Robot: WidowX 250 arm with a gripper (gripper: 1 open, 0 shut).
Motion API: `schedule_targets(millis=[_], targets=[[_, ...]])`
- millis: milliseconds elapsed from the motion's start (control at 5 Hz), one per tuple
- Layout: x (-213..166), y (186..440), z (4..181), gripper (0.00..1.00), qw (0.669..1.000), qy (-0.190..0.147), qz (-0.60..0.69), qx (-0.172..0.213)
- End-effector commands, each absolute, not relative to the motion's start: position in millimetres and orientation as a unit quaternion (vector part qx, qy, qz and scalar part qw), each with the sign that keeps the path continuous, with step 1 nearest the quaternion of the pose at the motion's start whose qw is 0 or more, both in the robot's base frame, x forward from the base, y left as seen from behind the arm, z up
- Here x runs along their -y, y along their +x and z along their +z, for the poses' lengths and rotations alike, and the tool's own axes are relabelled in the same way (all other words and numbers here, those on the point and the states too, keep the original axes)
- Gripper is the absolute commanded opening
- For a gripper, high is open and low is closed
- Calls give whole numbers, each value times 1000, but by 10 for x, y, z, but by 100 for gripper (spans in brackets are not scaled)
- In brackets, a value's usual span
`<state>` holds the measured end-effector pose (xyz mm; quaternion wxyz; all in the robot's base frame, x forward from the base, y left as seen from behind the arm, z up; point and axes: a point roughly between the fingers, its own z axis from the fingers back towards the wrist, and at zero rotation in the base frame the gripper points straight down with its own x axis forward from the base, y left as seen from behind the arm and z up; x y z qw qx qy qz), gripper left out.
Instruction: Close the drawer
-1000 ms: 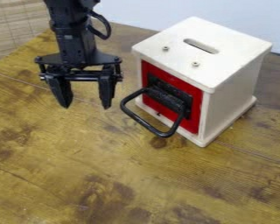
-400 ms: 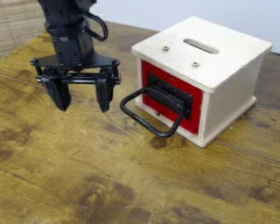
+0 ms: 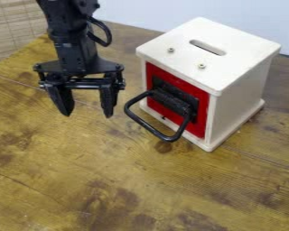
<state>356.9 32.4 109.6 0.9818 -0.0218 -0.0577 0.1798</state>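
Drawer (image 3: 172, 97) front is glossy red with a chunky black loop handle (image 3: 152, 118), set in a boxy white cabinet (image 3: 226, 68). Gripper (image 3: 84, 108) hangs nearby, fingers spread open, holding nothing.

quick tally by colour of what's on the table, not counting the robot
white: 1, the cabinet
red: 1, the drawer in its front
black: 1, the loop handle on the drawer
total: 3
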Motion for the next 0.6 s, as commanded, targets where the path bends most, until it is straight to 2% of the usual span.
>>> schedule_targets(millis=[0, 400], targets=[[-359, 3587, 1344, 100, 978, -18, 181, 101], [-390, 3624, 1303, 100, 977, -10, 187, 104]])
